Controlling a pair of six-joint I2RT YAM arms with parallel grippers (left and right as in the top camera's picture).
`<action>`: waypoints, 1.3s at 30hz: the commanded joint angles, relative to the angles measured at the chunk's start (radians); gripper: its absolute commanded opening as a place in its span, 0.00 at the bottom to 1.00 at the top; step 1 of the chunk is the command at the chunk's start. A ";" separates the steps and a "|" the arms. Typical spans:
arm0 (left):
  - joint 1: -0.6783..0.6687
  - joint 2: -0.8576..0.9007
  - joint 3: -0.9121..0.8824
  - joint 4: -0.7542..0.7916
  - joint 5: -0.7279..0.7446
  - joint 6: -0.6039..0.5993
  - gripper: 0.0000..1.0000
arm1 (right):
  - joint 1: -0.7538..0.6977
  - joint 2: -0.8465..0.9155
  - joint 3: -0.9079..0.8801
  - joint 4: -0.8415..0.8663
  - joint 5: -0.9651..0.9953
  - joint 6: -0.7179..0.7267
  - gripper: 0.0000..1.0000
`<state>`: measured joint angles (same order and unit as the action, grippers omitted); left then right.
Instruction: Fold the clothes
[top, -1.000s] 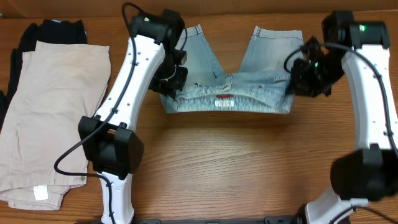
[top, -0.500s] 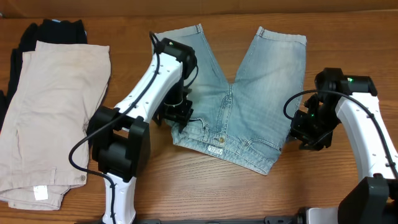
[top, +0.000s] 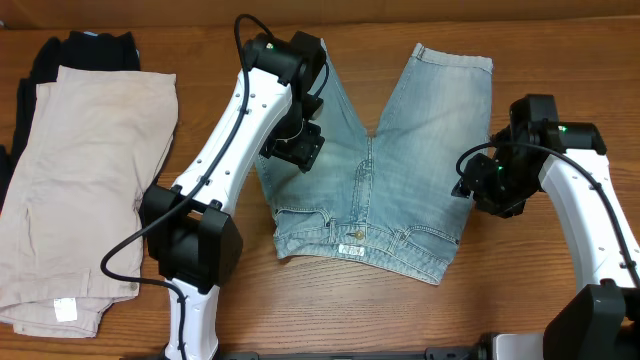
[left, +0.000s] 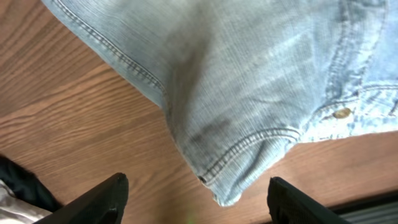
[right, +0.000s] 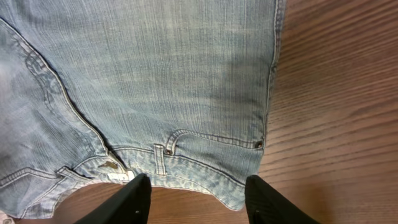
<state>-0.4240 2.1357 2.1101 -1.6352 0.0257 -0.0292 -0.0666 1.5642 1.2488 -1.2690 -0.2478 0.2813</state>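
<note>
The clothes, light-blue denim shorts, lie flat on the table, waistband toward the front edge and both legs pointing to the back. My left gripper hovers over the shorts' left leg, open; in the left wrist view a waistband corner of the shorts lies between its spread fingers, untouched. My right gripper is at the shorts' right side seam, open. The right wrist view shows the shorts with the waistband just beyond the open gripper, nothing in it.
Folded beige trousers lie at the far left, with a black garment under and behind them. My left arm's lower joint stands just left of the shorts' waistband. Bare wood runs along the front.
Both grippers held the shorts up by the waistband a second ago. They laid them flat, opened and let go. The left gripper has moved back over the left leg.
</note>
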 joint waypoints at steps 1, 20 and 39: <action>-0.005 -0.018 0.029 0.002 0.043 0.022 0.74 | -0.006 -0.018 0.008 0.013 -0.007 -0.019 0.54; -0.015 -0.015 -0.550 0.558 0.078 -0.018 0.04 | -0.006 -0.018 0.008 0.072 -0.004 -0.019 0.59; 0.027 -0.016 -0.363 0.658 -0.171 -0.030 0.39 | 0.087 -0.016 -0.145 0.123 -0.068 0.134 0.61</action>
<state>-0.4038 2.1151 1.5906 -0.8948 -0.0448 -0.0559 -0.0242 1.5627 1.1812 -1.1728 -0.2932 0.3260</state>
